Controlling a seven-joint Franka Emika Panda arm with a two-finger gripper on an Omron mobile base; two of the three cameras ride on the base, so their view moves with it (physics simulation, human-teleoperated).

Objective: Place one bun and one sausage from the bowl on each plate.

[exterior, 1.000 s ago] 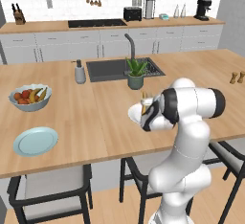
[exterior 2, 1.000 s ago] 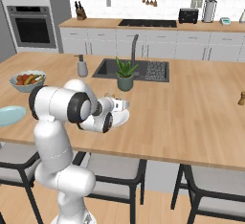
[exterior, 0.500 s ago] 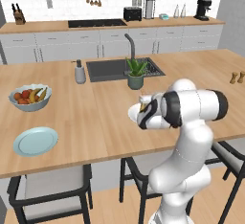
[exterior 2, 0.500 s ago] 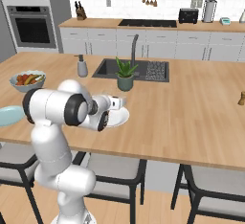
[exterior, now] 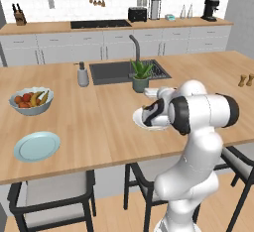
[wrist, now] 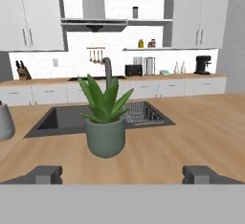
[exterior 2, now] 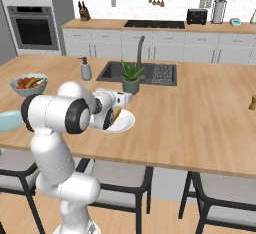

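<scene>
- Looking from the left base view, the gripper (exterior: 155,93) hangs just above the white plate's (exterior: 139,119) far edge; the pale blue plate (exterior: 36,145) lies well off to its left, near the fruit bowl (exterior: 31,100).
- Right base view: the gripper (exterior 2: 125,98) points toward the potted plant (exterior 2: 130,76); the white plate (exterior 2: 125,123) beneath holds something brownish.
- Hand view: 2 fingertips (wrist: 45,174) stand spread wide, gripping nothing, plant (wrist: 105,115) straight ahead before the sink (wrist: 67,118).
</scene>
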